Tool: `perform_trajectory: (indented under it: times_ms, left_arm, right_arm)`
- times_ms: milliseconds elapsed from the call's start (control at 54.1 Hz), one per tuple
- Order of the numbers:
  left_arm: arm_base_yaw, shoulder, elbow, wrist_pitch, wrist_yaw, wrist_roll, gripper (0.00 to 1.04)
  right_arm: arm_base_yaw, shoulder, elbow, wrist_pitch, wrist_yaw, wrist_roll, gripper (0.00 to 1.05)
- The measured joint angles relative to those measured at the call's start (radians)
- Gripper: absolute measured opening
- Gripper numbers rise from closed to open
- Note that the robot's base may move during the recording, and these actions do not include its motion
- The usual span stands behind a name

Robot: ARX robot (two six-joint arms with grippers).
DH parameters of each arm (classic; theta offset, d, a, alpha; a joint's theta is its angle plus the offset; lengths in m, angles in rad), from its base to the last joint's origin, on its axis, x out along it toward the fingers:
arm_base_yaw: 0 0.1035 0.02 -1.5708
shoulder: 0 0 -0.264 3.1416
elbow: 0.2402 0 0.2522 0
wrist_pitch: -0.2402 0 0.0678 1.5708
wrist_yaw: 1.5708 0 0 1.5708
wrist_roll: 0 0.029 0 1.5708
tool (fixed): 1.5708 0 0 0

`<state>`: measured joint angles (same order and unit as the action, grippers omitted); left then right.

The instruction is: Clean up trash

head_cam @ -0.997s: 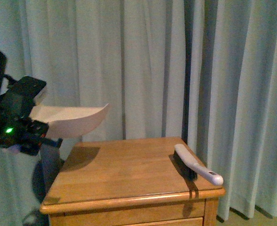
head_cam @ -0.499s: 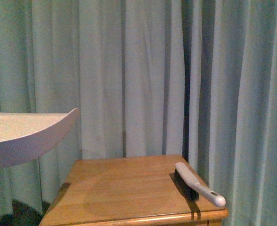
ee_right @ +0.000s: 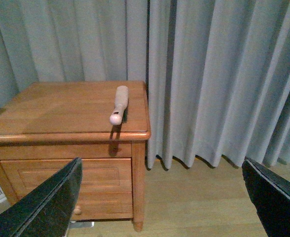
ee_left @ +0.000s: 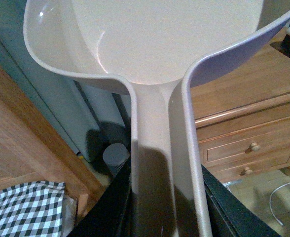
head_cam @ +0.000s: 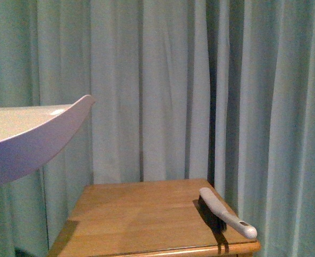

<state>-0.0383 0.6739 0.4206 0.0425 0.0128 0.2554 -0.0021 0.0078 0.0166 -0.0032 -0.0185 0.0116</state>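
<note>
Left wrist view alone shows the left gripper [ee_left: 167,202] clamped on the beige dustpan [ee_left: 150,44] handle, with checkered cloth [ee_left: 21,207] at lower left. Right wrist view: right gripper [ee_right: 160,197] spread wide, holding nothing. Trash wad isn't seen in any view, can't tell where. Front view: brush [head_cam: 224,211] on nightstand [head_cam: 136,214] lower right, curtain [head_cam: 163,80] behind.

The beige dustpan [head_cam: 34,136] hangs tilted at the left edge of the front view, its curved lip rising toward the middle. In the left wrist view its smooth bowl fills the top and its handle runs down between the dark fingers of the left claw [ee_left: 167,207]. The white-handled, dark-bristled brush [head_cam: 222,210] lies flat at lower right, along the wooden nightstand's [head_cam: 141,219] right edge.
</note>
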Motion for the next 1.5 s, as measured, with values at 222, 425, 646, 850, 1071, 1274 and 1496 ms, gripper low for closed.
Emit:
perform_trajectory:
  times_ms: [222, 425, 646, 850, 1071, 1274, 1496]
  left_arm:
    - [-0.001, 0.0, 0.0, 0.0, 0.006, -0.005, 0.28]
    - [-0.001, -0.001, 0.0, 0.0, 0.003, -0.006, 0.28]
    - [-0.001, -0.001, 0.0, 0.0, 0.003, -0.007, 0.28]
    - [-0.001, 0.0, 0.0, 0.0, 0.003, -0.007, 0.28]
    - [-0.001, 0.0, 0.0, 0.0, 0.003, -0.007, 0.28]
    - [-0.001, -0.001, 0.0, 0.0, 0.003, -0.007, 0.28]
    - [-0.001, 0.0, 0.0, 0.0, 0.003, -0.007, 0.28]
  right_arm:
    - [-0.079, 0.582, 0.337, 0.099, -0.417, 0.199, 0.98]
    - [-0.026, 1.126, 0.763, 0.074, -0.361, 0.17, 0.98]
    - [0.027, 1.684, 1.232, -0.111, -0.248, 0.179, 0.98]
    - [0.087, 1.942, 1.453, -0.165, -0.171, 0.207, 0.98]
    - [0.109, 2.127, 1.575, -0.197, -0.097, 0.238, 0.98]
    - [0.098, 2.191, 1.632, -0.211, -0.074, 0.251, 0.98]
    - [0.089, 2.237, 1.671, -0.212, -0.077, 0.255, 0.98]
